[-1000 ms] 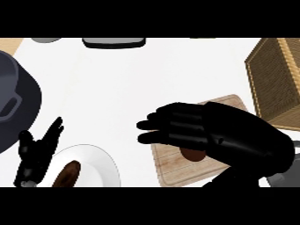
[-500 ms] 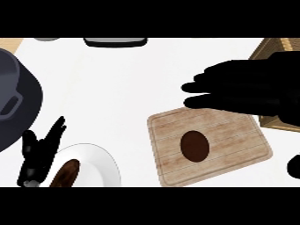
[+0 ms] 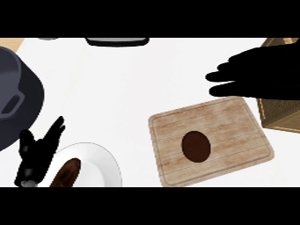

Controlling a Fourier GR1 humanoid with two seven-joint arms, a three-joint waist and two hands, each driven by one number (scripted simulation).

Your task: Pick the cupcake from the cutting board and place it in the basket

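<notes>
The cupcake [image 3: 196,146], a dark brown oval seen from above, sits on the wooden cutting board [image 3: 233,117] at the lower right. My right hand [image 3: 269,70] hovers beyond the board's far edge as a dark shape, with its fingers [image 3: 218,77] pointing left and relaxed, holding nothing. It partly covers the wicker basket [image 3: 287,119], which stands at the right edge. My left hand [image 3: 38,151] rests open at the lower left, fingers up, beside a white plate.
A large dark pot [image 3: 3,92] with a handle fills the left side. The white plate [image 3: 97,159] at the bottom left carries a brown pastry [image 3: 66,171]. A black object [image 3: 116,41] lies at the far edge.
My right hand has moved from over the cutting board up and to the right, over the basket. The cupcake it was hiding now shows on the board. The left hand has stayed still.
</notes>
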